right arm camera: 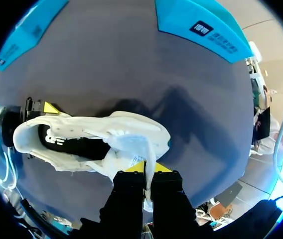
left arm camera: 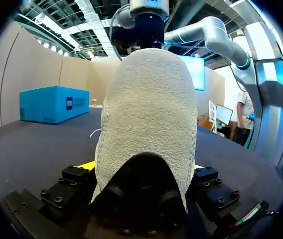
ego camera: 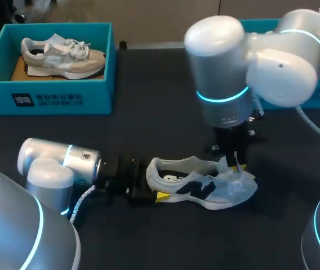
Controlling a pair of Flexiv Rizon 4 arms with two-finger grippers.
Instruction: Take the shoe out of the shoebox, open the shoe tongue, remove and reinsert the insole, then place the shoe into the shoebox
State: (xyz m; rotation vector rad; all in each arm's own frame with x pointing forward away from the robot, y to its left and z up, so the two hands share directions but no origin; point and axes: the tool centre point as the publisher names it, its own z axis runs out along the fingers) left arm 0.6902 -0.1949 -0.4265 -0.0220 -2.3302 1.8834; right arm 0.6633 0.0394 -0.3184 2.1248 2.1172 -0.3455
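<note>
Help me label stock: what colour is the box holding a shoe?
The box is turquoise, clearest in the head view.

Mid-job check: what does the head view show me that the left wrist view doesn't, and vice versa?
Only the head view: the right gripper pinching the tongue, the black insole inside, and a second shoe lying in the shoebox. Only the left wrist view: the heel up close, wedged between the fingers of the left gripper. Both: the white shoe resting on the table, gripped at its heel.
</note>
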